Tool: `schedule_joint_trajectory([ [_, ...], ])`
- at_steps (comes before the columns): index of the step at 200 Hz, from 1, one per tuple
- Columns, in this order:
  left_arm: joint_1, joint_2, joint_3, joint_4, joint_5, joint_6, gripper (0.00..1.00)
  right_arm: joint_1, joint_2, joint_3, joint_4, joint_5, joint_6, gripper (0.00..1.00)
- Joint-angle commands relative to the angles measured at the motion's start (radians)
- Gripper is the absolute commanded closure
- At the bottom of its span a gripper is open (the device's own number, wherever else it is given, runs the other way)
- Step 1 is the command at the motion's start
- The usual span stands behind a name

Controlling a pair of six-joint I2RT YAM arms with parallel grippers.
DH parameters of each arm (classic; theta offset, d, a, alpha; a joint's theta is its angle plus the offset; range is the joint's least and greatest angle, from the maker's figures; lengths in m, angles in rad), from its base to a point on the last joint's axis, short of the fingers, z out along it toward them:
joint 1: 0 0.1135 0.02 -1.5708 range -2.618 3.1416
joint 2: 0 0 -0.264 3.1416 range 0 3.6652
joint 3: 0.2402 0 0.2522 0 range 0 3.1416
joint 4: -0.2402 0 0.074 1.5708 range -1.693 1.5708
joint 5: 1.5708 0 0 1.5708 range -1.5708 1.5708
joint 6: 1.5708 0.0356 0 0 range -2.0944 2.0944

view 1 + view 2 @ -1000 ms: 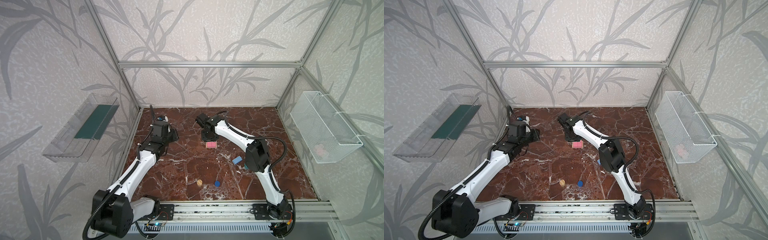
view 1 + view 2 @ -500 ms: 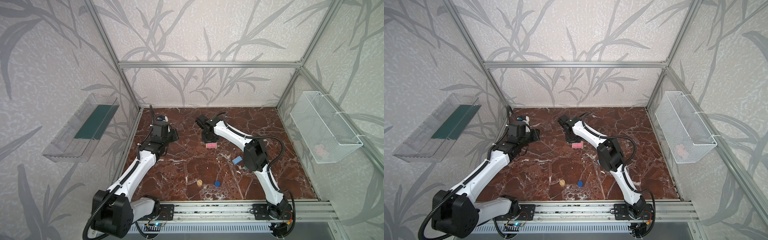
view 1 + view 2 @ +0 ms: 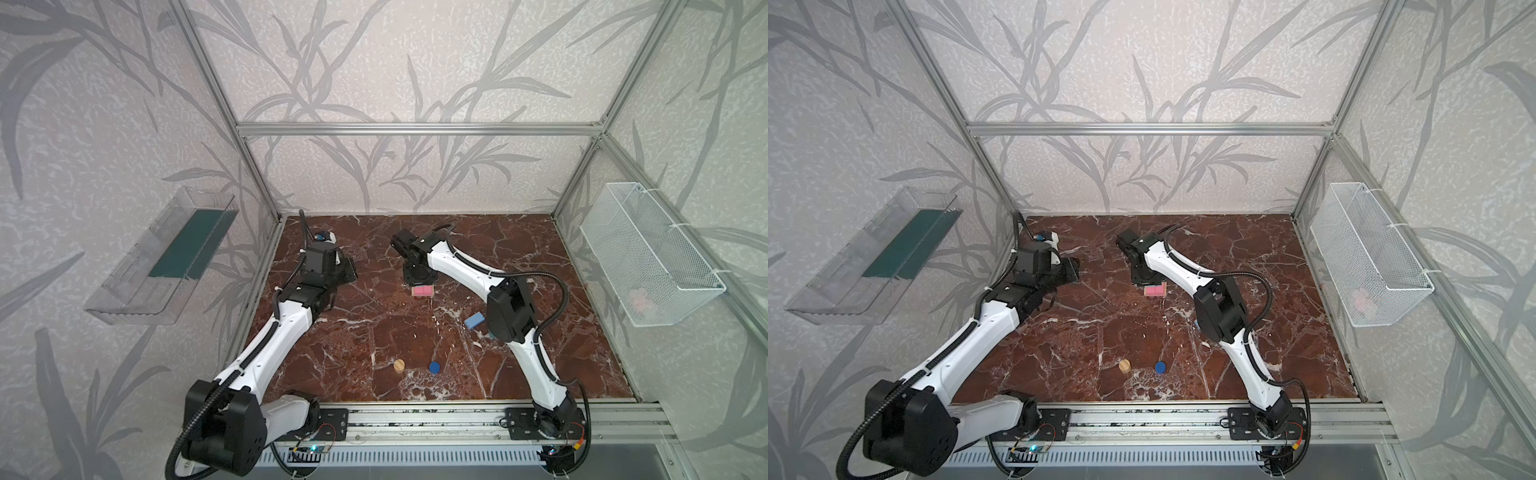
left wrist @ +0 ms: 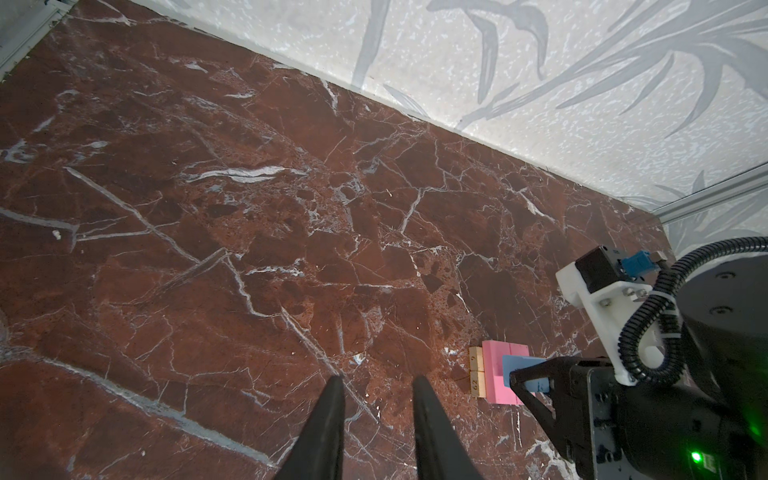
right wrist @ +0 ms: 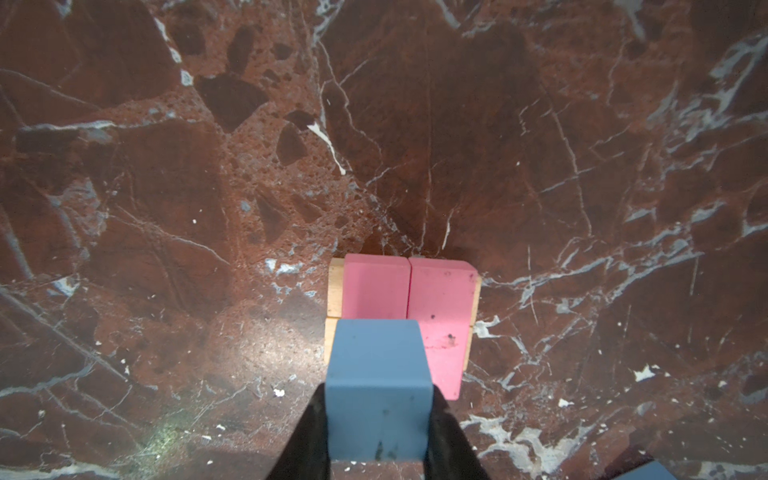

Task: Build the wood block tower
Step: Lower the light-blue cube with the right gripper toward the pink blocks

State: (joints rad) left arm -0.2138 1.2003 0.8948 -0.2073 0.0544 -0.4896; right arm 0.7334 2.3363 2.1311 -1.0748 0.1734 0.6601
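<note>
The tower stands as two pink bars (image 3: pixel 421 290) (image 3: pixel 1155 289) (image 5: pixel 440 316) lying on two tan bars (image 5: pixel 334 286) (image 4: pixel 477 374) at mid-floor. My right gripper (image 3: pixel 417 274) (image 3: pixel 1144 278) (image 5: pixel 378 411) hangs just above them, shut on a light blue block (image 5: pixel 376 395) (image 4: pixel 519 368). A second light blue block (image 3: pixel 474 320) lies on the floor beside the right arm. Near the front stand a tan cylinder (image 3: pixel 398 365) (image 3: pixel 1124 365) and a dark blue cylinder (image 3: pixel 434 366) (image 3: pixel 1160 366). My left gripper (image 3: pixel 347 272) (image 4: pixel 378 380) is open and empty, left of the tower.
The floor is red-brown marble (image 3: pixel 374 332). A white wire basket (image 3: pixel 648 257) hangs on the right wall and a clear tray (image 3: pixel 166 257) on the left wall. An aluminium rail (image 3: pixel 415 419) carries both arm bases at the front edge.
My right arm has moved slightly down, bringing the held blue block closer to the pink bars. The left arm has not moved.
</note>
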Motion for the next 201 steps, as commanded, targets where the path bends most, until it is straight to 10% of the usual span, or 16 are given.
schedule_joint_trajectory([
  [1, 0.005, 0.002, -0.007, 0.018, -0.001, 0.000, 0.72, -0.004, 0.027, 0.029, -0.020, -0.004, -0.010, 1.00],
  [201, 0.010, 0.005, -0.009, 0.020, 0.002, -0.003, 0.72, -0.005, 0.042, 0.027, -0.010, -0.018, -0.015, 0.98],
])
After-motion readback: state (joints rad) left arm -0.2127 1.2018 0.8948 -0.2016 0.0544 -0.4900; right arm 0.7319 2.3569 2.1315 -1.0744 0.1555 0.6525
